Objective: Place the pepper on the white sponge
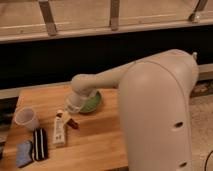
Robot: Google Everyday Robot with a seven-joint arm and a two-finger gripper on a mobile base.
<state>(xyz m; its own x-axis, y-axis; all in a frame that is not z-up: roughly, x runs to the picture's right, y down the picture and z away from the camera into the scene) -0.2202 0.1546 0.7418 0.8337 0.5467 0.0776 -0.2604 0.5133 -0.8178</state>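
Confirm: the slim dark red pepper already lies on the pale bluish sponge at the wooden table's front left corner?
No. The camera view shows the slim dark red pepper by the claw, beside the white bottle, well apart from the pale bluish sponge at that corner.
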